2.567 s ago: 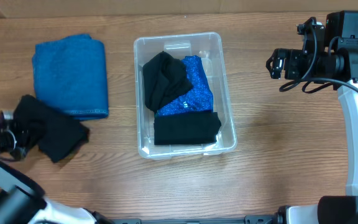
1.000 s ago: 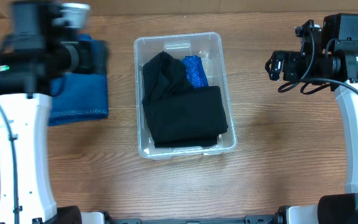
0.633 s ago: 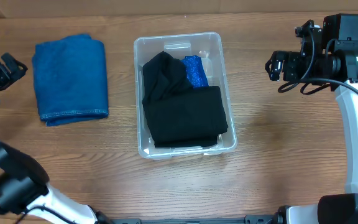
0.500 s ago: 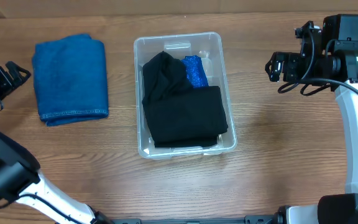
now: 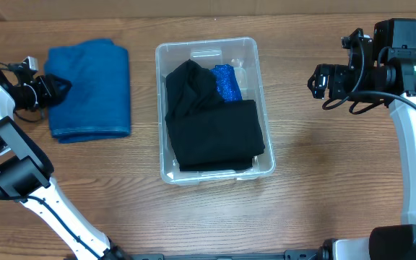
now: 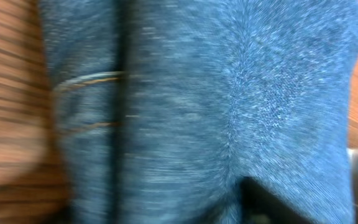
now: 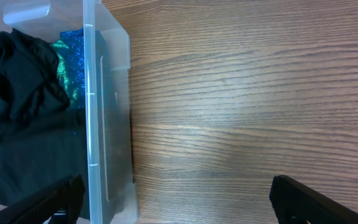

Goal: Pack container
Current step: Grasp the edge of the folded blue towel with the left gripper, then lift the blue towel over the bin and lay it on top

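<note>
Shifted rightward: folded blue towel, near worktop's left edge; left end effector at its edge, grip indeterminate; right end effector released. Clear rectangular plastic container, mid-worktop, holds black cloths; towel outstanding.

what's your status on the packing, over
Left gripper at folded blue towel edge, grip unclear. Right gripper open, right of clear rectangular plastic container. Container holds black cloths, sparkly blue fabric. Opening unobstructed.
</note>
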Available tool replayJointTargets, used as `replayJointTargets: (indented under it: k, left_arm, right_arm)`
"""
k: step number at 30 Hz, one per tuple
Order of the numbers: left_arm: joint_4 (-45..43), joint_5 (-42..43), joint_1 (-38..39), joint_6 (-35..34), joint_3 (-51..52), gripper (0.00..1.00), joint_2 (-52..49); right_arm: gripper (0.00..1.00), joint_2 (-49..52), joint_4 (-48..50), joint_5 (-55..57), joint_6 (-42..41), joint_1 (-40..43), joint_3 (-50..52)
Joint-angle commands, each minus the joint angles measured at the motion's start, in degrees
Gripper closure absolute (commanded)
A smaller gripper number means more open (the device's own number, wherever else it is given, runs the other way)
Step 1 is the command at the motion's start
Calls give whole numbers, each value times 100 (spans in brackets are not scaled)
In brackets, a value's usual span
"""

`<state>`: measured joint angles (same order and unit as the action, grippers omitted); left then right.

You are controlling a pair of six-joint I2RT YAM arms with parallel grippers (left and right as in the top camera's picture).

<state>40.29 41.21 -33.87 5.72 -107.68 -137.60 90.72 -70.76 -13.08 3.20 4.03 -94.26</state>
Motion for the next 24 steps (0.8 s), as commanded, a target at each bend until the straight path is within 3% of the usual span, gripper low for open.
replayJointTargets:
  k: [1, 3, 10, 15, 16, 17, 19, 24]
  left_arm:
    - [614, 990, 229, -107, -109, 83, 22]
    - [1150, 979, 236, -31, -138, 96, 457]
    - [1622, 986, 485, -214, -138, 95, 3532]
    - [1604, 767, 1858, -413, -138, 96, 5410]
    - [1602, 345, 2188, -645, -140, 96, 5584]
    - [1598, -673, 2719, -1401, -138, 96, 5786]
    - [1600, -1899, 3469, -2640, -133, 96, 5888]
    - [1165, -3582, 5300, -4822, -39, 96, 5547]
  right_arm:
    - [0, -15, -2, 13, -22, -15, 9]
    - [0, -15, -7, 13, -22, -15, 9]
    - [0, -15, -55, 13, -24, -15, 9]
    - [0, -15, -76, 13, -22, -15, 9]
    - [0, -15, -94, 13, -24, -15, 9]
    - [0, -15, -101, 13, -24, -15, 9]
    - [0, -15, -118, 13, -24, -15, 9]
    - [0, -15, -140, 11, -24, -15, 9]
